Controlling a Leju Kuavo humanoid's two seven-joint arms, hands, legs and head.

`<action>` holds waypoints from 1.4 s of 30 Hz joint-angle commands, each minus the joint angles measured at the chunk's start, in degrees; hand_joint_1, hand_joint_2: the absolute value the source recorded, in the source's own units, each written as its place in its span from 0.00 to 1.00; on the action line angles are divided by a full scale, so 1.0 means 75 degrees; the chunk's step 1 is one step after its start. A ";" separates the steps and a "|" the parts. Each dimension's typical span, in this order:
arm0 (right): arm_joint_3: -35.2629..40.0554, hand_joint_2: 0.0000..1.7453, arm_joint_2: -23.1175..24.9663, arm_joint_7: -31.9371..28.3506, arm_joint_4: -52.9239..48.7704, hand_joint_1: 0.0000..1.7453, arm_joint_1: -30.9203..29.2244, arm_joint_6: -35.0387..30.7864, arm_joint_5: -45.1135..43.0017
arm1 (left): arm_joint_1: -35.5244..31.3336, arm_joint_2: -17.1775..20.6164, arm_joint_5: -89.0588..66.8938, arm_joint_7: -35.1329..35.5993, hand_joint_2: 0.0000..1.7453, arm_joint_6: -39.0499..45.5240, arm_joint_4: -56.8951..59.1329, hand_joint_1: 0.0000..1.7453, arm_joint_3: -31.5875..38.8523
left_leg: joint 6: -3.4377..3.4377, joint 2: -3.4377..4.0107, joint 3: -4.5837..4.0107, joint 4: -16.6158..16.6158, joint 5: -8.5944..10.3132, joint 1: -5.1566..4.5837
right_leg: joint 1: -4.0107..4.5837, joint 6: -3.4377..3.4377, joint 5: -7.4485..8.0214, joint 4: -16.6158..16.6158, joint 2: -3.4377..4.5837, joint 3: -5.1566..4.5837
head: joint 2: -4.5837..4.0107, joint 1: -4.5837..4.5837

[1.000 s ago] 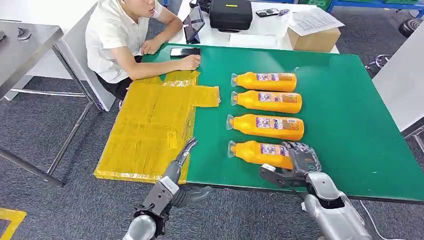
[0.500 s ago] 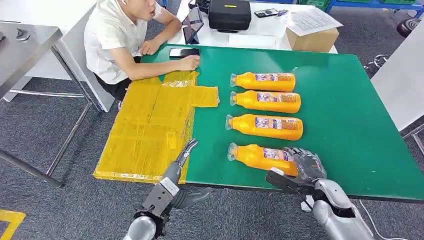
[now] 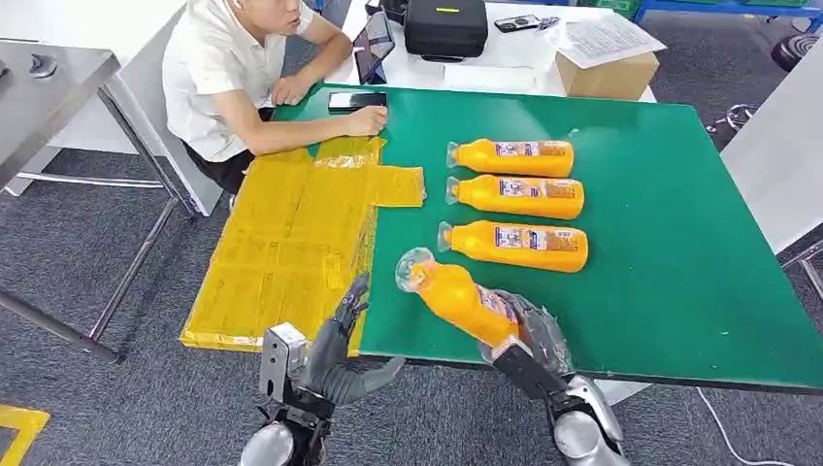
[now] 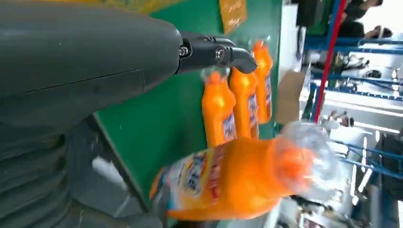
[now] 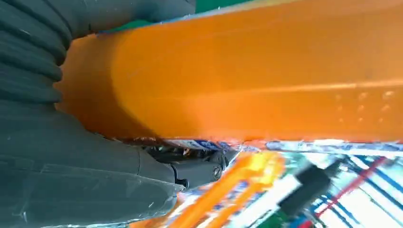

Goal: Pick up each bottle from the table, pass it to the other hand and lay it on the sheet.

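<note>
Three bottles (image 3: 514, 184) are left lying on the green table (image 3: 679, 243) beside a yellow sheet (image 3: 291, 243).
One bottle (image 3: 461, 301) is gripped aloft by the right hand (image 3: 529, 335); the left hand (image 3: 335, 354) is held open, empty; a person (image 3: 233, 78) is seated far left.

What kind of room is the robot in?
Probably a robot test lab or workshop. A green table holds orange bottles laid out in a row, a person sits watching beside it, and blue metal racks stand behind.

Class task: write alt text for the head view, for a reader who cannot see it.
The robot's right hand holds an orange bottle raised above a green table, toward its open left hand. Three more bottles lie behind; a yellow sheet lies left.
</note>
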 commanded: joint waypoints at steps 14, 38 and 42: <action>0.1719 1.00 0.0878 0.0236 0.1557 0.89 -0.1472 0.0576 -0.0045 | -0.0925 0.0178 0.1336 0.0121 1.00 -0.0733 0.0692 0.00 -0.0666 | -0.0014 0.0021 -0.0017 -0.0003 0.0001 0.0003 | 0.0004 -0.0011 0.0008 0.0000 0.0027 -0.0023 | 0.0000 0.0000; 0.2607 1.00 0.0944 0.0193 0.1574 0.89 -0.1188 0.0269 0.0398 | -0.1146 -0.0280 0.1316 -0.0325 1.00 0.0441 0.0353 0.00 -0.0311 | -0.0026 -0.0003 -0.0033 0.0000 0.0004 0.0007 | 0.0006 -0.0016 -0.0002 0.0005 0.0005 -0.0033 | 0.0000 0.0003; 0.2960 1.00 0.0920 0.0206 0.1407 0.99 -0.1146 0.0008 0.0568 | -0.1283 -0.0377 0.1793 -0.0314 1.00 0.0931 0.0328 0.00 -0.0060 | -0.0023 -0.0006 -0.0039 0.0001 0.0005 0.0007 | 0.0007 -0.0012 -0.0001 0.0004 0.0001 -0.0038 | 0.0000 0.0003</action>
